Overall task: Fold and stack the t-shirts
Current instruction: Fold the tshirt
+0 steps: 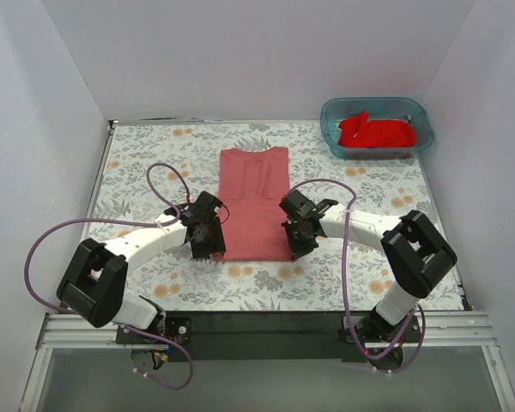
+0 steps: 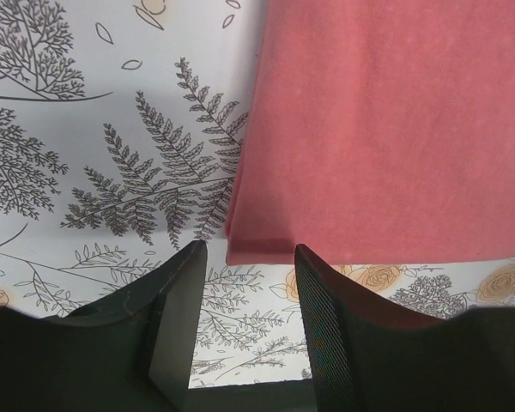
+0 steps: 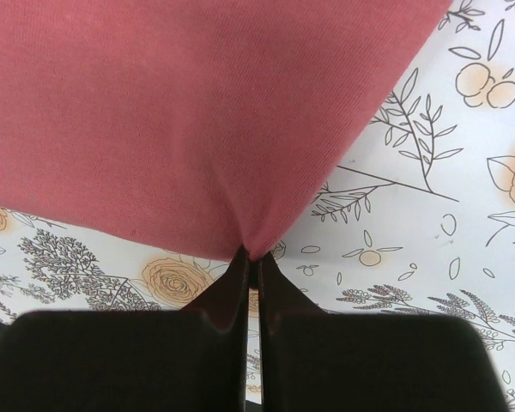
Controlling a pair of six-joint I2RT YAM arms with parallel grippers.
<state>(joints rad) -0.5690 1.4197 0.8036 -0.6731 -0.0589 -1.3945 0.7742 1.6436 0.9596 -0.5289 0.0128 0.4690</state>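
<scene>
1. Black left end effector (image 2: 249,257): released, jaws apart. It sits low at the near left corner of the shirt, and the corner shows in the gap between the fingers (image 2: 184,292). Can't tell if they touch the cloth.
2. Salmon-red t-shirt (image 1: 254,202): a long narrow rectangle lying flat mid-counter, with its long axis running near to far. There are faint lengthwise creases at the far end. The left edge is layered in the left wrist view.
3. Right end effector (image 3: 251,262): clenched on the shirt's near right corner, with the cloth puckered into a point at the fingertips.
4. Brighter red t-shirt (image 1: 376,131): crumpled in a heap inside the teal tub (image 1: 373,101) at the far right corner, well apart from the salmon one.
5. Counter (image 1: 154,163): a white cloth with grey fern and peach flower print.
6. Plain white walls (image 1: 257,51) enclose the left, back and right. Purple cables (image 1: 47,236) loop off both arms.
</scene>
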